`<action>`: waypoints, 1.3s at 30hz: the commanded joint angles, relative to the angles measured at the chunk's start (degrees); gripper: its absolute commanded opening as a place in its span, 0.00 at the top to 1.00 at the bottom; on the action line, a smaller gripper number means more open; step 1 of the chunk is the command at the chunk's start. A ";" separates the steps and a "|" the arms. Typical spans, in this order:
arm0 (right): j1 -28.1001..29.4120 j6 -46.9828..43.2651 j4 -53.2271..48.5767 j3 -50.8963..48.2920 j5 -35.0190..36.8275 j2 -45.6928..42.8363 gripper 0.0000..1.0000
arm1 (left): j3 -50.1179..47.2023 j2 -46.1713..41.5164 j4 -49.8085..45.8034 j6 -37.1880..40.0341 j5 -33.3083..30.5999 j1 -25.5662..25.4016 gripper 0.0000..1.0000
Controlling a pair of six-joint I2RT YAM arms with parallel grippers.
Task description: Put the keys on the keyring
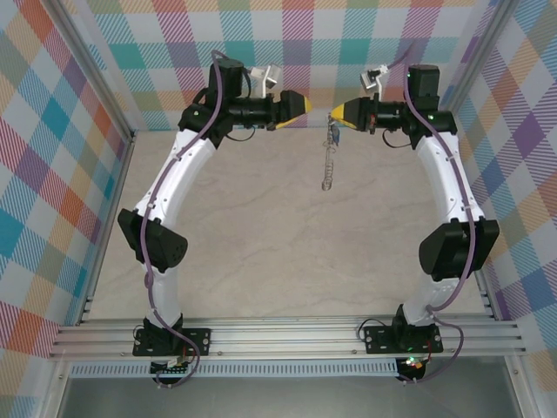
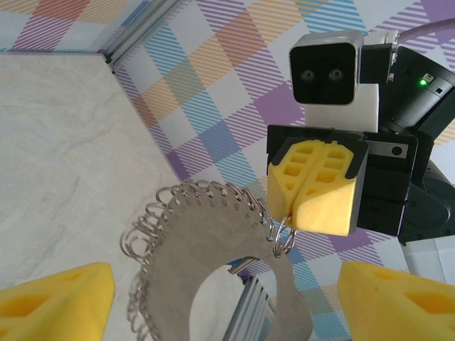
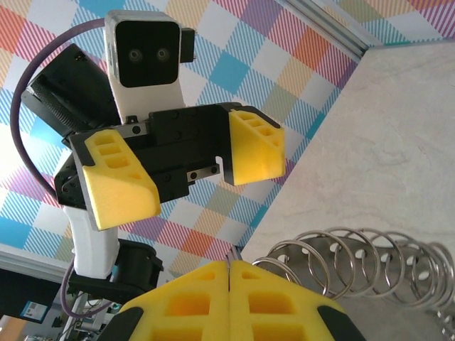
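The right gripper (image 2: 307, 192) pinched the hanging keyring (image 1: 328, 165), fingers pressed together. The left gripper (image 3: 186, 167) faced it, fingers spread.

Left fingers (image 3: 117, 181) apart (facing), right fingers (image 2: 327, 206) together.

White arms (image 1: 187, 174), black joints (image 1: 155, 241) — yellow fingers (image 3: 117, 181).

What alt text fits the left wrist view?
The right arm's yellow fingers, shut, pinch one edge of the keyring, a grey metal loop edged with small wire rings, at mid-frame. The left arm's own yellow fingers stand open at the bottom corners, either side of it, with pale table and plaid wall behind.
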 commanded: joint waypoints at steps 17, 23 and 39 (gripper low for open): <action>2.52 1.25 1.92 4.92 -4.16 6.79 1.00 | 1.56 4.61 0.92 0.58 3.97 0.59 0.20; 3.15 1.94 2.50 5.35 -4.70 7.66 1.00 | 1.56 5.31 2.17 0.23 5.15 0.67 0.29; 3.24 2.91 3.57 6.42 -4.63 8.68 1.00 | 1.43 6.55 8.76 -5.03 8.42 1.05 0.55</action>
